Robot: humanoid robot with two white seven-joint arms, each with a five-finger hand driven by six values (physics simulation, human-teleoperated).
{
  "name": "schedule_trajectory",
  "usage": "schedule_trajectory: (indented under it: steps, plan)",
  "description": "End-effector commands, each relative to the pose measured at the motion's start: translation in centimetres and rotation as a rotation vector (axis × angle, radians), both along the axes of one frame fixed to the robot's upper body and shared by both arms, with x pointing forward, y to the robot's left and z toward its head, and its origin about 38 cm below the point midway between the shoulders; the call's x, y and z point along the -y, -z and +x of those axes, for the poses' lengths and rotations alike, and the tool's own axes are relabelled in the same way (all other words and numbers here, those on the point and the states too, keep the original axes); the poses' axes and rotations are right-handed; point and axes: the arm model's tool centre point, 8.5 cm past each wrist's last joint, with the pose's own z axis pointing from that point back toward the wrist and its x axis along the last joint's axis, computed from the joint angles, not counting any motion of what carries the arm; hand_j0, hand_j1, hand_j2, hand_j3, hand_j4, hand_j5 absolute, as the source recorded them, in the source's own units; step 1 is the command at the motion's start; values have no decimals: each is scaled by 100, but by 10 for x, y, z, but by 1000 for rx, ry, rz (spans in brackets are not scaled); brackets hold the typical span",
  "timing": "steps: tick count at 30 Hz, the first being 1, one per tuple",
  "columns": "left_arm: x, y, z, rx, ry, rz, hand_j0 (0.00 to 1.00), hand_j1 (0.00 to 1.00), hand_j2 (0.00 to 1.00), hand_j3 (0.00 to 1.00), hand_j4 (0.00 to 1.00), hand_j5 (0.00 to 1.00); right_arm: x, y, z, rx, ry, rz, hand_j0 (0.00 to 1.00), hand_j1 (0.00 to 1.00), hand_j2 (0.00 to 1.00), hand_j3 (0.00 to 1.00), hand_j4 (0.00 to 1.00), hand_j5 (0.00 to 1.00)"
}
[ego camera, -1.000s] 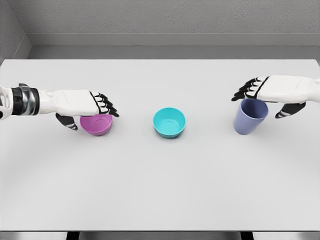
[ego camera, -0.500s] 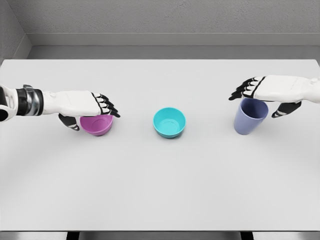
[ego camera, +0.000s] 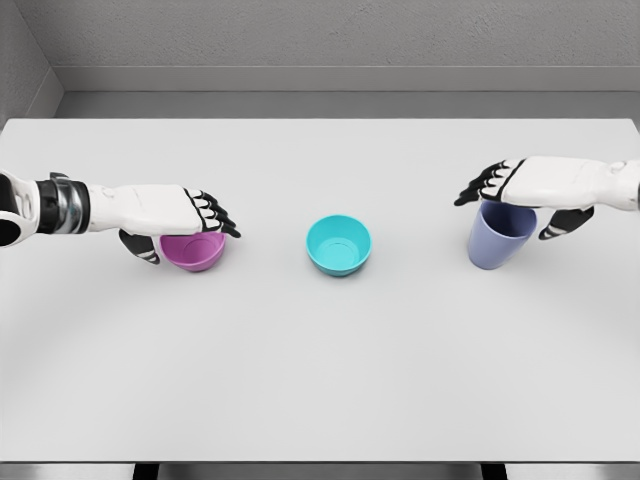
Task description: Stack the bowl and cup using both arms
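Reaching in from the left, the left robot hand (ego camera: 165, 212) lies flat over the purple bowl (ego camera: 194, 249), fingers stretched across its rim and thumb down at its near-left side; can't tell if it truly grips. On the opp. side the right robot hand (ego camera: 530, 185) covers the top of the blue-violet cup (ego camera: 497, 238), fingers extended past the rim, thumb hanging beside it; grip unclear too. Between them, apart from both, a teal bowl (ego camera: 339, 244) sits upright at the white counter's (ego camera: 320, 360) centre.
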Motion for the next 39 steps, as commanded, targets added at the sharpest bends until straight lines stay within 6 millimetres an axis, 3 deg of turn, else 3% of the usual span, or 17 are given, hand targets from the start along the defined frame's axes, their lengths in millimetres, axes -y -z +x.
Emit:
schedule_trajectory:
  steps: [1, 18, 31, 39]
  plan:
    - [0, 2, 2, -4, -7, 0, 100, 100, 100, 100, 100, 100, 0, 3, 0, -9, 3, 1, 100, 100, 100, 100, 100, 100]
    - [-1, 10, 6, -19, -24, 1, 100, 100, 100, 100, 100, 100, 1, 12, 3, -19, 12, -19, 100, 100, 100, 100, 100, 100]
    - [0, 15, 9, -29, -36, -3, 100, 100, 100, 100, 100, 100, -12, 18, 5, -29, -11, -4, 100, 100, 100, 100, 100, 100]
    - [2, 16, 9, -30, -33, -6, 100, 100, 100, 100, 100, 100, -5, 20, 8, -33, 10, -9, 100, 100, 100, 100, 100, 100]
